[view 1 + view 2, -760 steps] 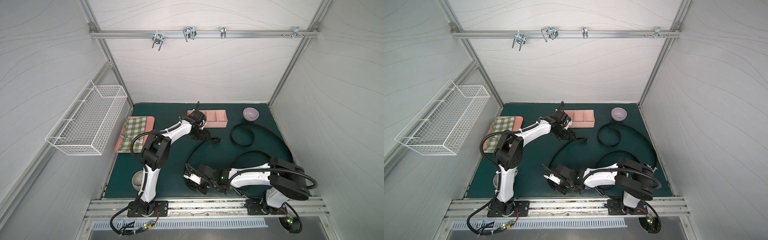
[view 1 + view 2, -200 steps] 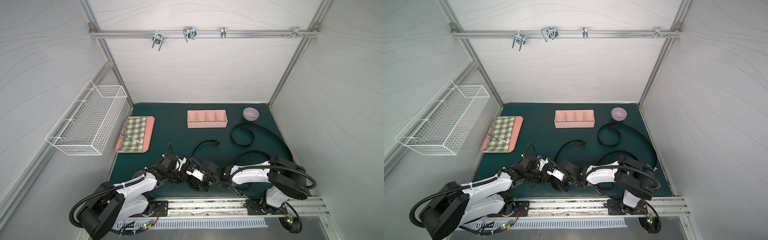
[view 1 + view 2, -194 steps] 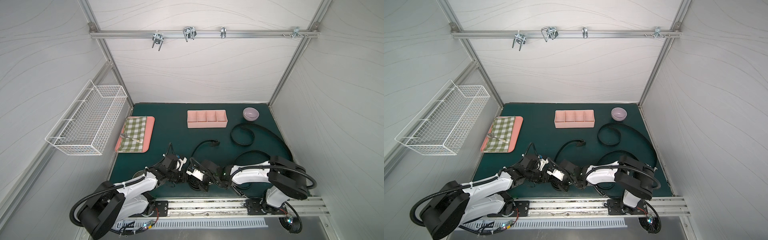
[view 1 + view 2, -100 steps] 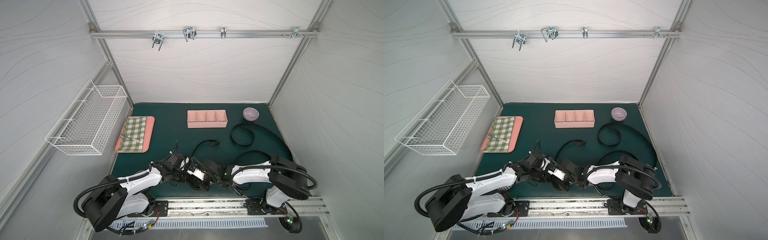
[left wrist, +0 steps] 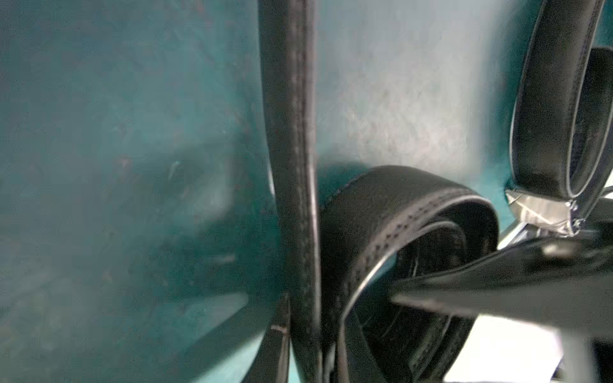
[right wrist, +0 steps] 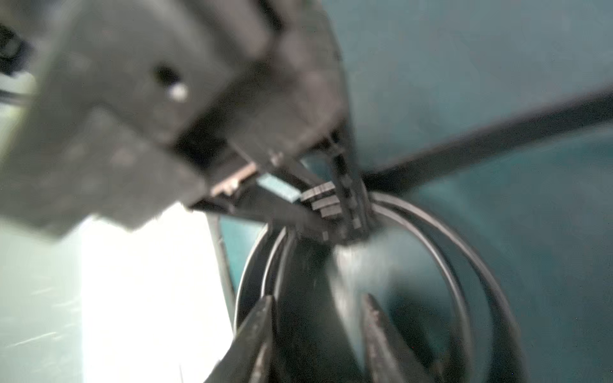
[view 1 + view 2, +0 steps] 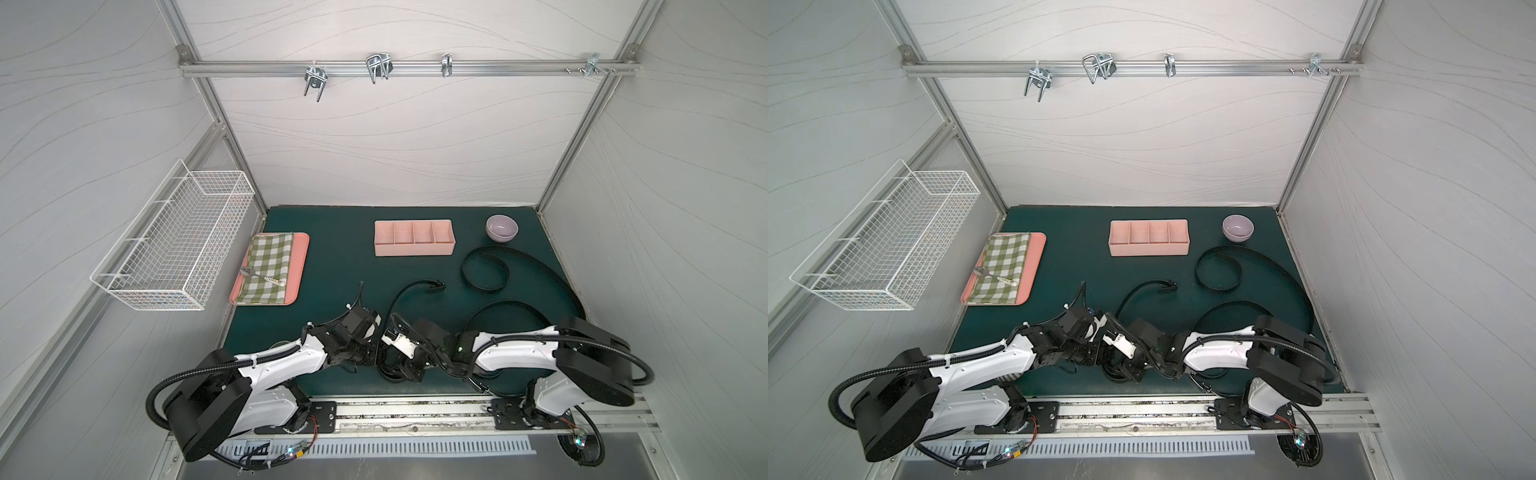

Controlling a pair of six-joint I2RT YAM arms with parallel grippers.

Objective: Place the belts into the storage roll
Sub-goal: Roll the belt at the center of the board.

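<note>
Both grippers meet at the table's front middle over a partly coiled black belt (image 7: 390,370), whose free tail curves back to its buckle (image 7: 434,286). My left gripper (image 5: 305,318) is shut on this belt's strap (image 5: 292,165) just beside the coil (image 5: 398,215). My right gripper (image 6: 318,305) stands open, its fingers (image 6: 262,331) spread inside the coil's rings. A second belt (image 7: 484,270) lies looped at the right, and a third belt (image 7: 503,305) arcs above the right arm. The pink storage roll (image 7: 413,250) stands at the back middle with nothing in its compartments.
A purple bowl (image 7: 501,227) sits to the right of the storage roll. A flat pink tray (image 7: 300,266) with checked cloth and a spoon lies at the back left. A white wire basket (image 7: 174,249) hangs on the left wall.
My left arm has pushed in toward the right gripper and its jaws have closed on the belt's strap. The right gripper's jaws have opened off the coil.
</note>
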